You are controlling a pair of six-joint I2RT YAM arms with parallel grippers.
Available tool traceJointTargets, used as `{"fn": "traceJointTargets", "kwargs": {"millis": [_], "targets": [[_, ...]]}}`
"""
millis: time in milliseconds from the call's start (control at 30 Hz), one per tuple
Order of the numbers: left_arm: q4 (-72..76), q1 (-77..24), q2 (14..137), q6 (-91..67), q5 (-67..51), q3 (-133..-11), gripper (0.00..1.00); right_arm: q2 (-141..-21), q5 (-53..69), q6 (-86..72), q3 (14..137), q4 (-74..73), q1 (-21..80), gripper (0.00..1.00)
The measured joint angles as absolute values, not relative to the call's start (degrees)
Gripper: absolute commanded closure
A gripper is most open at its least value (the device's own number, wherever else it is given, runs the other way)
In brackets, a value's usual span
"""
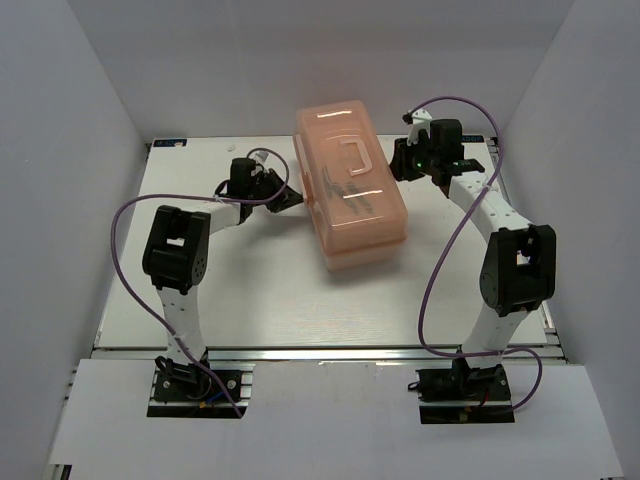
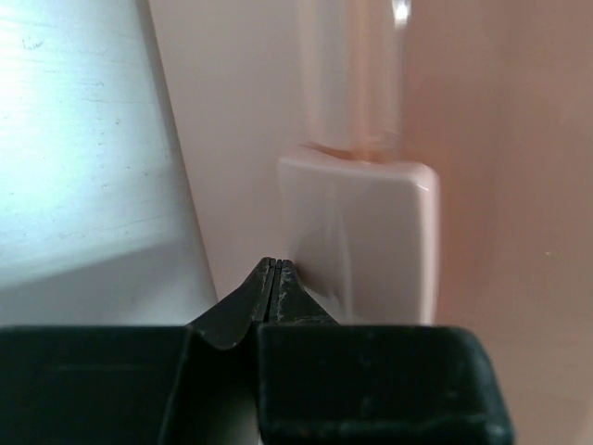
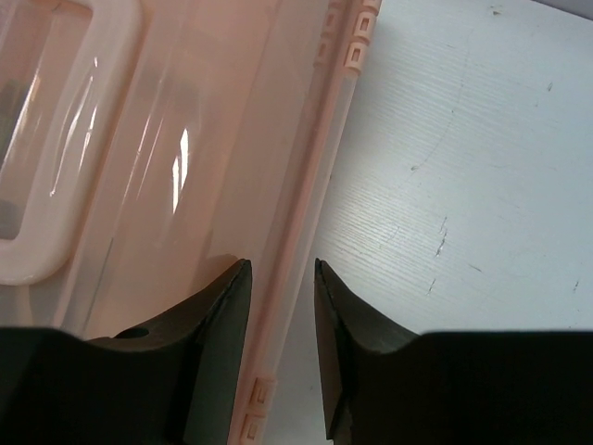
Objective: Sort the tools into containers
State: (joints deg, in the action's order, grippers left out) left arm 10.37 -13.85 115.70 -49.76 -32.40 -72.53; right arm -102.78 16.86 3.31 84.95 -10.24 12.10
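The salmon-pink toolbox (image 1: 350, 185) stands closed in the middle of the table, its lid handle (image 1: 348, 158) on top. Dark thin shapes (image 1: 358, 200) show dimly through the lid; I cannot tell which tools they are. My left gripper (image 1: 293, 197) is shut and empty, its tips (image 2: 274, 264) touching the edge of the pale latch (image 2: 371, 241) on the box's left side. My right gripper (image 1: 405, 160) is open at the box's right side. Its jaws (image 3: 281, 269) straddle the lid's rim (image 3: 320, 158) without closing on it. The lid handle (image 3: 56, 250) shows to the left of this gripper.
The white table (image 1: 250, 290) is walled in white at the left, back and right. Purple cables (image 1: 130, 270) loop beside each arm. Bare tabletop (image 3: 463, 167) lies right of the box.
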Motion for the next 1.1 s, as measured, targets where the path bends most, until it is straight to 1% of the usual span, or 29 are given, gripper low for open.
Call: {"fn": "traceJointTargets", "kwargs": {"millis": [167,300,833,1000,1100], "targets": [[11.7,-14.6,119.5,-51.1,-34.9,-74.0,0.92,-102.8,17.1,3.5,84.6,-10.5,12.1,0.6],[15.6,-13.9,121.6,-53.8,-37.6,-73.9,0.94,-102.8,17.5,3.6,84.6,-10.6,11.9,0.59],[39.5,-13.0,122.0,-69.4,-44.4,-64.1,0.98,-102.8,18.3,5.0,84.6,-10.7,11.5,0.59],[48.4,-13.0,123.3,-75.8,-47.3,-62.7,0.98,-102.9,18.0,5.1,84.6,-10.7,11.1,0.59],[51.1,-13.0,124.0,-78.1,-48.5,-61.9,0.99,-102.9,18.0,5.2,84.6,-10.7,11.1,0.59]]}}
